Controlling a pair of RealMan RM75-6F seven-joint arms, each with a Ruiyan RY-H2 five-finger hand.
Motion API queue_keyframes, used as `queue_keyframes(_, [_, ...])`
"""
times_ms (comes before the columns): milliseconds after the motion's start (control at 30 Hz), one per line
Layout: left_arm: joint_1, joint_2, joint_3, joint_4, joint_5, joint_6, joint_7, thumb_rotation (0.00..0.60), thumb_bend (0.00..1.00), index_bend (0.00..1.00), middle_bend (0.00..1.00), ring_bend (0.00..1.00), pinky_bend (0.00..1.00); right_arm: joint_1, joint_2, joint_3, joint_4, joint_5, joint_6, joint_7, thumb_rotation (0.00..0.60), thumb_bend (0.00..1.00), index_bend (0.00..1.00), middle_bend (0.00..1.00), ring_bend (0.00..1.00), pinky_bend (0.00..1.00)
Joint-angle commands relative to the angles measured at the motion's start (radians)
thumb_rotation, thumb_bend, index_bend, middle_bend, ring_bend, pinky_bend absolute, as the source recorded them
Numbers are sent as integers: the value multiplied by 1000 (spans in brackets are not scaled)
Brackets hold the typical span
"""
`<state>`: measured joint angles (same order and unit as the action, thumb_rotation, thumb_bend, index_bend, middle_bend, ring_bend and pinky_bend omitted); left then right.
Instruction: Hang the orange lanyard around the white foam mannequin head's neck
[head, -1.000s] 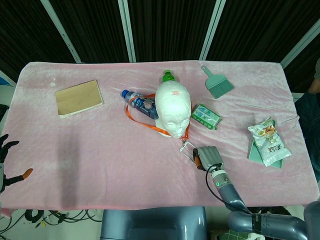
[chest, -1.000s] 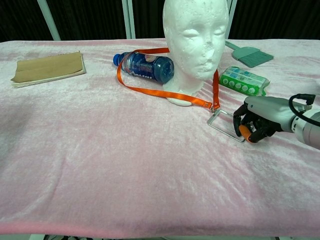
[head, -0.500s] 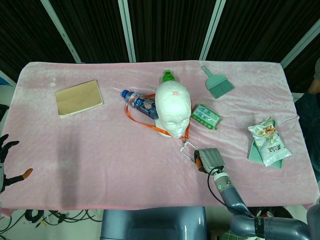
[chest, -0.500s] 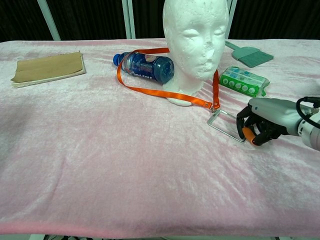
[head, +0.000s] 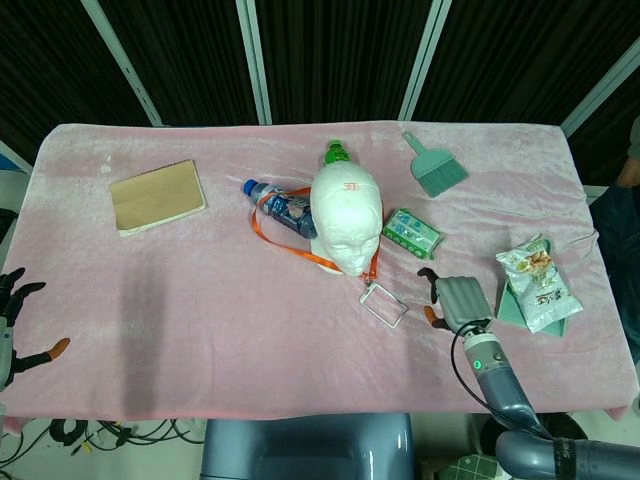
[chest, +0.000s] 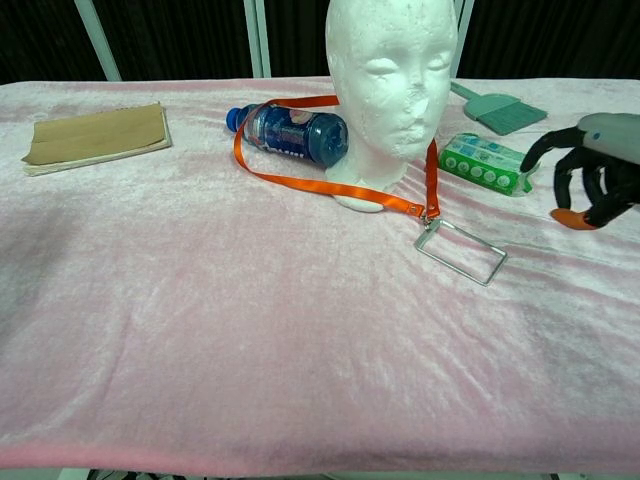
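The orange lanyard is looped round the mannequin head, its badge holder lying left of the right hand, which is spread and empty.

Robotics laboratory test station. A table draped in pink velvet cloth stands before black curtain panels divided by pale metal posts. Loose cables lie on the floor at the table's front edge. Unrelated props are scattered over the cloth: a brown notebook, a green hand brush, a snack packet.
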<state>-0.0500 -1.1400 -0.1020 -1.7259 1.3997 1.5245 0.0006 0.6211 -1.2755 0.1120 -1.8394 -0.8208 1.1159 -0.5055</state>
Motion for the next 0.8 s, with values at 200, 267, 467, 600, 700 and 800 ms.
queue_keyframes(200, [-1,15,28,0,44,-8,4,600,37,195,57,0,0,-201,254,-38,-78,-141,193,194,600,131,174,130,290,266])
queue_keyframes(267, [-4,14,36,-1,50,-19,12,600,37,191,56,0,0,-260,277,-71,-53,-226,246,261,600,118,174,110,270,247])
queue_keyframes(467, [-12,22,56,-9,47,-59,34,600,36,188,51,0,0,-415,272,-148,75,-441,424,433,600,114,174,100,249,215])
queue_keyframes(600, [-10,25,59,-14,54,-53,31,600,34,188,44,0,0,-472,237,-180,164,-545,505,464,600,114,173,100,244,212])
queue_keyframes(700, [-7,21,57,-8,72,-36,5,600,34,188,43,0,0,-500,208,-191,216,-594,544,473,600,114,173,100,240,212])
queue_keyframes(800, [-6,20,65,2,90,-33,-15,600,34,188,43,0,0,-515,181,-199,269,-622,547,499,600,114,172,98,233,198])
